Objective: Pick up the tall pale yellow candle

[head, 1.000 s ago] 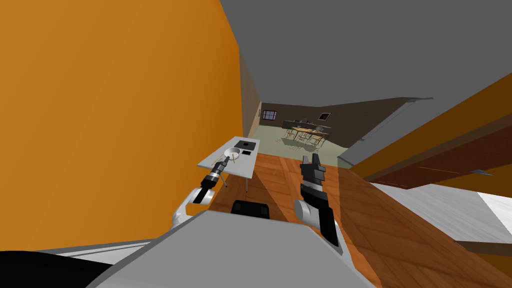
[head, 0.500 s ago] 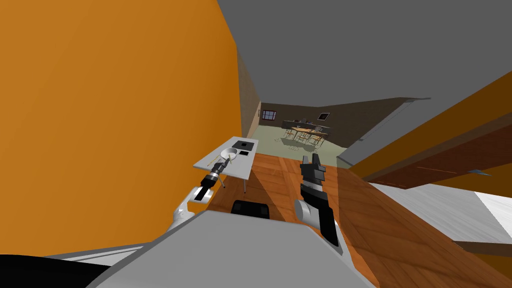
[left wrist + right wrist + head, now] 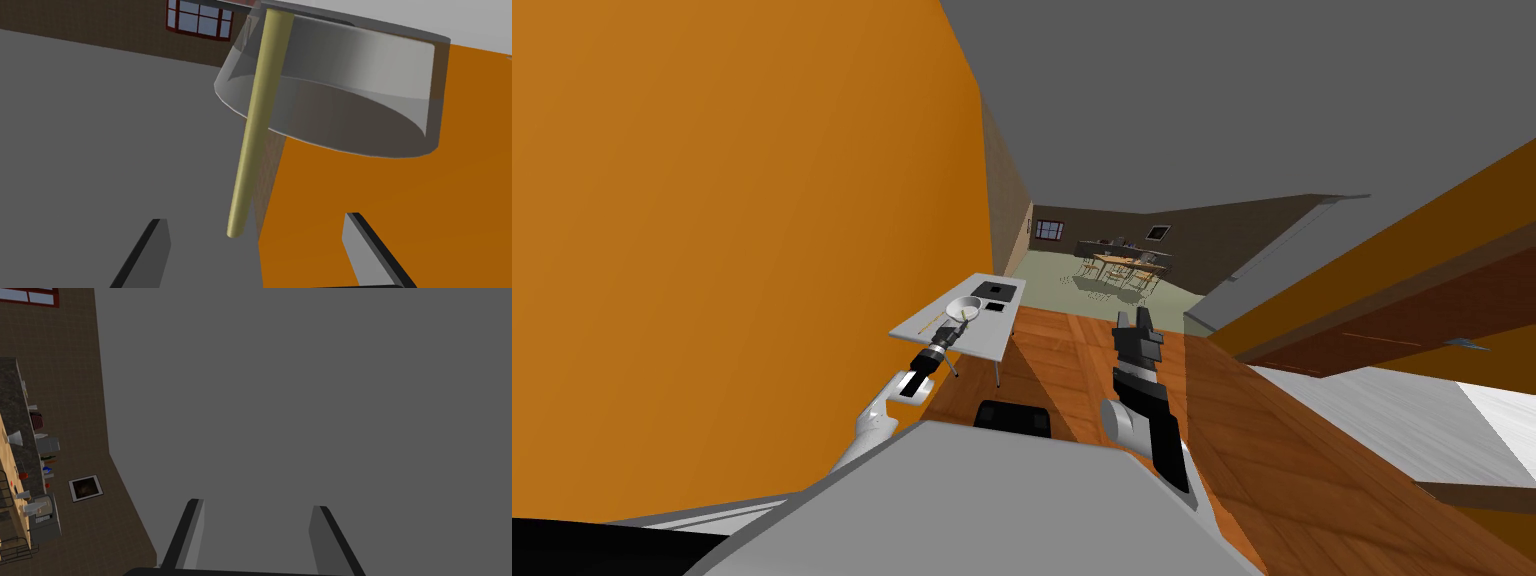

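Note:
The tall pale yellow candle (image 3: 254, 125) is a thin straight stick standing right beside a white bowl (image 3: 345, 105) on a small white table (image 3: 992, 335). In the left wrist view its free end lies between the tips of my left gripper (image 3: 257, 250), which is open, with neither finger touching it. The head view puts that gripper (image 3: 953, 326) over the table at the bowl (image 3: 964, 305). My right gripper (image 3: 1134, 322) hangs open and empty over the wooden floor, apart from the table; its fingers (image 3: 192, 533) stand wide.
An orange wall (image 3: 742, 230) runs close along the table's left side. A dark square (image 3: 997, 291) and a small black item (image 3: 996, 307) lie on the table's far end. Wooden floor (image 3: 1072, 345) stretches to the right, with a dining set (image 3: 1124, 265) far ahead.
In the head picture the table and left arm now sit slightly farther left. The left hand stays at the bowl. The right arm has not moved.

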You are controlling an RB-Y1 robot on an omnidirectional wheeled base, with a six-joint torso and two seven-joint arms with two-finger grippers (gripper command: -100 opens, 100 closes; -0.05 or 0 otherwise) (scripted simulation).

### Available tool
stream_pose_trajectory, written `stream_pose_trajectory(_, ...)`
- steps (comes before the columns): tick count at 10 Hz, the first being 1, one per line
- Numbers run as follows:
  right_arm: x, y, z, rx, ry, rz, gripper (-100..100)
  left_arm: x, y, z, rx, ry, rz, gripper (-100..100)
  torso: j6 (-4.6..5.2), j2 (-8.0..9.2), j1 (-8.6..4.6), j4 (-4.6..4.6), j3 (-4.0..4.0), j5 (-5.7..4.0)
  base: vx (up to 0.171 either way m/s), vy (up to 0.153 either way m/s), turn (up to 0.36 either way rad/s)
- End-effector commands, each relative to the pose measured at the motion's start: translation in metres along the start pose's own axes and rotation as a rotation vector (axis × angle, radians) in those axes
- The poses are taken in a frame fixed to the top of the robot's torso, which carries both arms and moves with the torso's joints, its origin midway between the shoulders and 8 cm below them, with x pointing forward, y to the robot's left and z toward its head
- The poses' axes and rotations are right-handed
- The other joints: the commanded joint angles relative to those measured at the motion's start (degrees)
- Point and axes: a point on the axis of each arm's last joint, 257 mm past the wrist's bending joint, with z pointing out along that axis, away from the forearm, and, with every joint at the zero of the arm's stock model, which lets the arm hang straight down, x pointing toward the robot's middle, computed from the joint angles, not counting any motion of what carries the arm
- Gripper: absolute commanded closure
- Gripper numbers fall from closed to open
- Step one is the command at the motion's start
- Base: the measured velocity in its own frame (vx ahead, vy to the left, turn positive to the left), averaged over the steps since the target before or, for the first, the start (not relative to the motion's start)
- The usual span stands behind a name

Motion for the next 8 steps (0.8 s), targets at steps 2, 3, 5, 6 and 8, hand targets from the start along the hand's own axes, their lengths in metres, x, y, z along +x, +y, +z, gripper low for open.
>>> stream_pose_trajectory(2, 0.0, 0.0, 0.0, 0.0, 0.0, 0.0, 0, 0.01, 0.016, 0.001, -0.018, 0.035, 0.095, -100, 0.0, 0.0, -0.01, 0.0, 0.0, 0.0, 0.026, -0.069, -0.007)
stream_pose_trajectory(3, 0.0, 0.0, 0.0, 0.0, 0.0, 0.0, 0, 0.016, 0.026, 0.002, -0.029, 0.056, 0.145, -100, 0.0, 0.02, 0.0, 0.0, 0.01, 0.0, 0.029, -0.07, -0.008)
stream_pose_trajectory(5, 0.0, 0.0, 0.0, 0.0, 0.0, 0.0, 0, 0.023, 0.035, 0.002, -0.041, 0.076, 0.189, -100, 0.0, 0.01, 0.01, 0.0, 0.01, 0.0, 0.027, -0.06, -0.004)
stream_pose_trajectory(6, 0.0, 0.0, 0.0, 0.0, 0.0, 0.0, 0, 0.02, 0.033, 0.003, -0.036, 0.068, 0.171, -100, 0.0, 0.01, 0.04, 0.0, 0.01, 0.0, 0.012, -0.023, 0.002)
stream_pose_trajectory(8, 0.0, 0.0, 0.0, 0.0, 0.0, 0.0, 0, 0.02, 0.033, 0.003, -0.037, 0.069, 0.175, -100, -0.01, 0.1, 0.21, 0.02, 0.06, 0.04, 0.0, 0.0, 0.0)
